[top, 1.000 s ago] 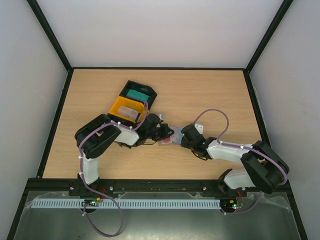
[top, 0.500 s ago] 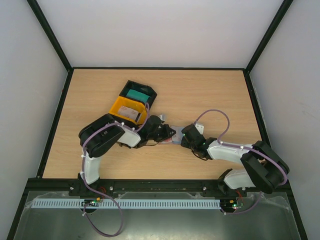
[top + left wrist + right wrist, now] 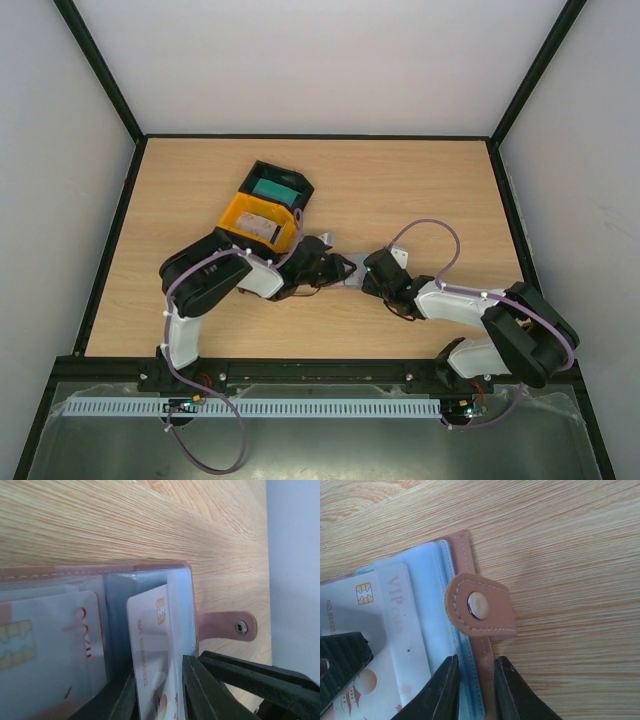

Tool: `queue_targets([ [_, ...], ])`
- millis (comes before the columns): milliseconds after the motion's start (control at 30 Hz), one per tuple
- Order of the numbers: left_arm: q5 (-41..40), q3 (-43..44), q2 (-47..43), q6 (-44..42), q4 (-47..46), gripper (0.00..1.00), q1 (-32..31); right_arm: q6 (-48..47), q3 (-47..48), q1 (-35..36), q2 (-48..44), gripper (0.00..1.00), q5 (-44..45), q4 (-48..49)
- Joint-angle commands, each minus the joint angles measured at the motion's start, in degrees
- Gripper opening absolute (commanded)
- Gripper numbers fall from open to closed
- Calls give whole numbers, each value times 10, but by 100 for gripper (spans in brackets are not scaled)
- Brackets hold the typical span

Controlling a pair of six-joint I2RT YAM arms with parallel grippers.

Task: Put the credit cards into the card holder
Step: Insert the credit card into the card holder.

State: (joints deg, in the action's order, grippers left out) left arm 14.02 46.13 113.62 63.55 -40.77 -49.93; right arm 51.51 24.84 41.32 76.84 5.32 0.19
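Over wood table (image 3: 420, 180), releases white credit card (image 3: 150, 625) from left gripper (image 3: 160, 690), pinches card holder (image 3: 462, 550) edge with right gripper (image 3: 472, 690).

Bright even light, faint shadows, wrist views soft-focus near the bottom edge

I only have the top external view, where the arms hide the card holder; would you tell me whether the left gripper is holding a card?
Observer: Only just, the left gripper is letting go of a white chip card that appears part-way into a clear sleeve of the card holder.
Operator: And the right gripper?
Observer: The right gripper pinches the holder's edge beside the snap strap.
Operator: Is any card already stored?
Observer: Yes, a second card with red lettering lies in the neighbouring sleeve.
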Motion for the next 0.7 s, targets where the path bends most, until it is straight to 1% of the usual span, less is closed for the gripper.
queue_targets([
  [0,-4,-9,-5,-22,68,30,-12,7,-20,0,10,18,-23,-26],
  [100,-14,-9,-24,-29,91,39,-18,6,-19,1,7,18,-21,-27],
  [333,-16,4,-60,-43,153,54,-32,3,-18,0,22,18,-34,-20],
  [667,-42,13,-91,-46,220,61,-34,6,-20,1,27,18,-41,-13],
])
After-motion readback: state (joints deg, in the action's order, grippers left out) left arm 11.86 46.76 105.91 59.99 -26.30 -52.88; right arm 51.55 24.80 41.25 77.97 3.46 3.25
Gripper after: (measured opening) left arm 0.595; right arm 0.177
